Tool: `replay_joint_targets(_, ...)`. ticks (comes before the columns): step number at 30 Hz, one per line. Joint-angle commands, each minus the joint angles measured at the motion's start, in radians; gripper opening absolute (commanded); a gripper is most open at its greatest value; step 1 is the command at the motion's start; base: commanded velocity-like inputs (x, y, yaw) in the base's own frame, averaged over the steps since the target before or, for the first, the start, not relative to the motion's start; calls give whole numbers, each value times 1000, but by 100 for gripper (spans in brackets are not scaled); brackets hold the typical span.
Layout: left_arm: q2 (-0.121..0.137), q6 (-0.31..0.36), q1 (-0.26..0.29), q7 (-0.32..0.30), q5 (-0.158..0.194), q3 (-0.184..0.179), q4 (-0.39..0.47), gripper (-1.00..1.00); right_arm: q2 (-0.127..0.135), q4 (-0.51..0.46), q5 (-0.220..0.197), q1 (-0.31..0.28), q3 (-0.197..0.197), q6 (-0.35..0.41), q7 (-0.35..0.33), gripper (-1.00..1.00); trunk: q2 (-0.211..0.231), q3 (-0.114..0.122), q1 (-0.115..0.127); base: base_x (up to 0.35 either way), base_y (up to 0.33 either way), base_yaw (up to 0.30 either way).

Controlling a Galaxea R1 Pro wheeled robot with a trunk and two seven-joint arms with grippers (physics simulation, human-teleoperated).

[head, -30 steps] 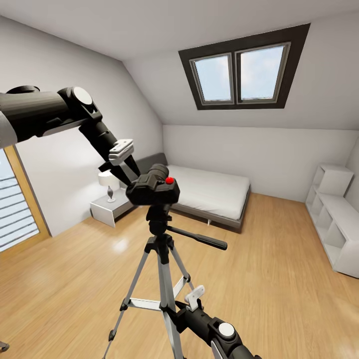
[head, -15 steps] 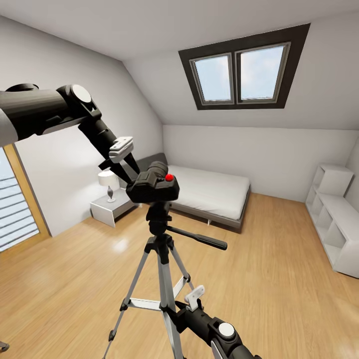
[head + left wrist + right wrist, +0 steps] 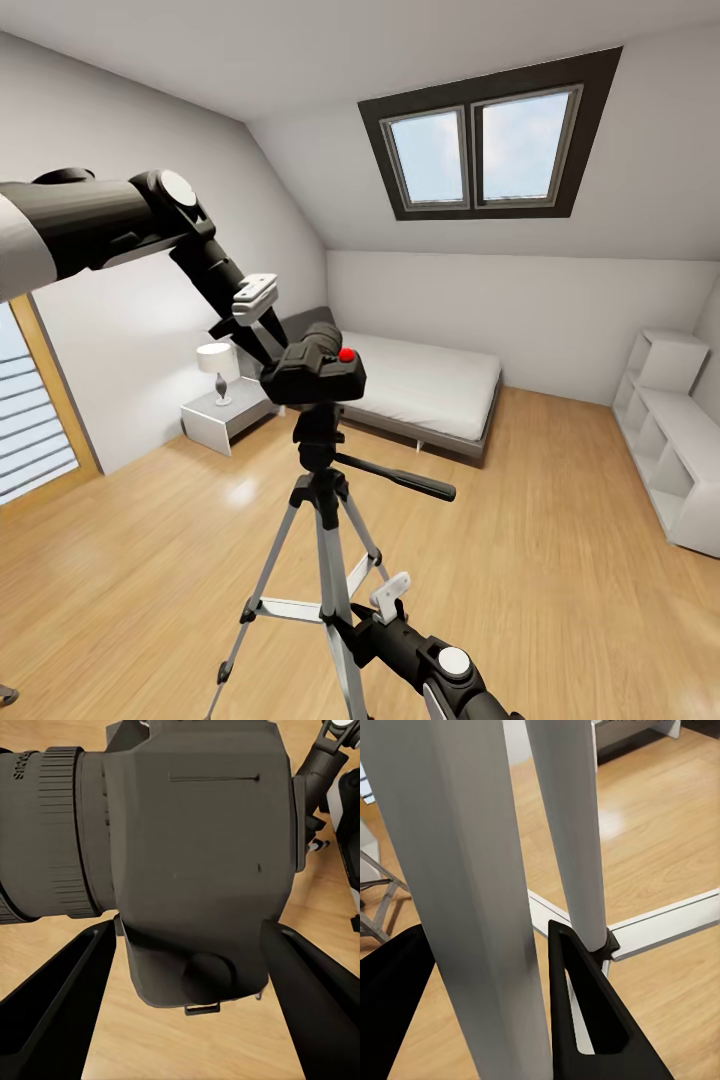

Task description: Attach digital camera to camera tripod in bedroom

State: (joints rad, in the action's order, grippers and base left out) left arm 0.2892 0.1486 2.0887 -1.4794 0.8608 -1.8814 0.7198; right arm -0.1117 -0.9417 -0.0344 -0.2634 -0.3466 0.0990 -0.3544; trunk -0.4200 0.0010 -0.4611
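The black digital camera (image 3: pixel 318 378) with its red button sits right over the black head of the camera tripod (image 3: pixel 318 445); I cannot tell whether they touch. My left gripper (image 3: pixel 274 345) reaches in from the upper left and is shut on the digital camera (image 3: pixel 195 855), with one black finger (image 3: pixel 52 1012) at each side of its body. Low down, my right gripper (image 3: pixel 350 622) is shut on a silver tripod leg (image 3: pixel 472 885), which fills the gap in my right gripper (image 3: pixel 487 931). The pan handle (image 3: pixel 400 481) points right.
Behind the tripod stands the grey bed (image 3: pixel 425 385) with a white mattress. A white nightstand (image 3: pixel 222 420) with a lamp is at its left, white shelving (image 3: pixel 675 450) along the right wall, and the skylight (image 3: pixel 483 146) above. Open wood floor (image 3: pixel 540 590) surrounds the tripod.
My left gripper has carried the camera slightly to the right and a little up over the tripod head. The right arm and the tripod have not moved.
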Motion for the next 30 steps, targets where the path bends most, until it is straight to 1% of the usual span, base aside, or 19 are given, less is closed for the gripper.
replay_joint_targets(1,-1,11,2,-1,9,-7,0,-100,0,-2,-8,0,0,7,-5,-100,-1,0,0,0,0,0)
replay_joint_targets(10,-7,11,1,-1,9,-11,-4,-100,0,-3,-9,0,0,7,-5,-100,-1,0,0,0,0,0)
replay_joint_targets(30,-7,11,-12,-1,7,-13,-3,-100,0,-3,-9,0,0,7,-5,-100,-1,0,0,0,0,0)
